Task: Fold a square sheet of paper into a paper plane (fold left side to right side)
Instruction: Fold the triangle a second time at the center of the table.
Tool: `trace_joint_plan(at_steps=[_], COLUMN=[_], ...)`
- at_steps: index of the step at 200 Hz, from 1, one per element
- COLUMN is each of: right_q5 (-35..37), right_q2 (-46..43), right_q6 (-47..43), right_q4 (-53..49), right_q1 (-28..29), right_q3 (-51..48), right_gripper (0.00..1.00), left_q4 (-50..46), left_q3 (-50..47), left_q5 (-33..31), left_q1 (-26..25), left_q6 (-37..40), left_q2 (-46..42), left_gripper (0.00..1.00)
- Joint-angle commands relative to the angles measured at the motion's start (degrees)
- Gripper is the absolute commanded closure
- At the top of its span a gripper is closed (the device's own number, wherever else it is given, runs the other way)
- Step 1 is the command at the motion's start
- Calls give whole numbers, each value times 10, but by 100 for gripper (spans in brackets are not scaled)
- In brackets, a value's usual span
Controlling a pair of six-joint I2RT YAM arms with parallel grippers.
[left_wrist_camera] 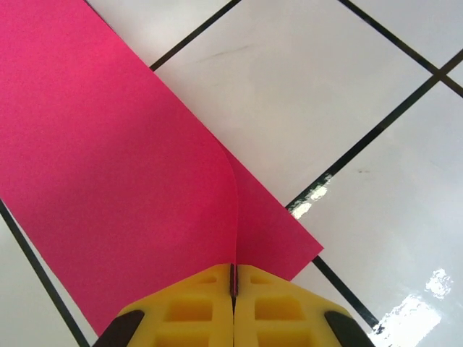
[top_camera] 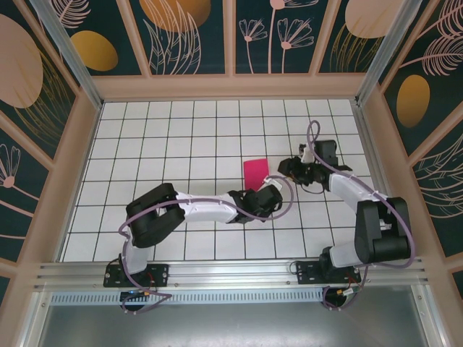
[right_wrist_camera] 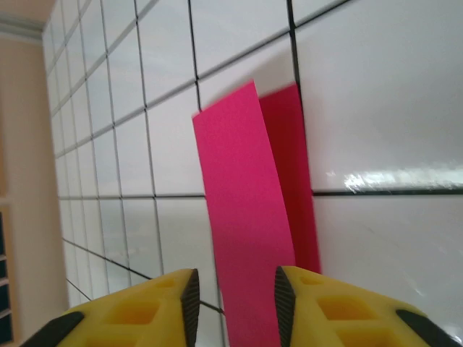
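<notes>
Left gripper (top_camera: 266,194): sits at the near edge of the square sheet of paper (top_camera: 255,173), close to the centre of the white grid-tiled table (top_camera: 181,144). In the left wrist view its jaws (left_wrist_camera: 233,280) are pressed together on the near edge of the paper (left_wrist_camera: 108,166), where one layer curves up off the layer beneath it.

Paper: shows as a narrow rectangle, doubled over, between the two grippers.

Right gripper (top_camera: 291,170): just right of the paper. In its wrist view the jaws (right_wrist_camera: 235,298) stand apart, and the raised pink flap (right_wrist_camera: 242,217) runs into the gap between them. Contact with the flap cannot be determined.
</notes>
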Motion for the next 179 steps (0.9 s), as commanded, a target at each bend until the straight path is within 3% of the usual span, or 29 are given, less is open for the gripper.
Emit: trace_joint_plan(at_steps=[1, 58, 134, 179], right_q5=[-16, -23, 17, 40], right_q2=[-13, -8, 64, 83], right_q6=[7, 56, 69, 65], right_q4=[12, 83, 93, 74], right_q1=[0, 40, 116, 124], right_q3=[-44, -122, -92, -85], right_gripper=[76, 95, 96, 96], left_q4=[29, 90, 154, 176], left_q3=[-24, -72, -120, -140], left_q5=[91, 205, 276, 294], left_q1=[27, 79, 120, 139], left_q6=[-32, -88, -142, -163], left_q2=[-36, -62, -80, -91], left_gripper=[94, 95, 97, 98])
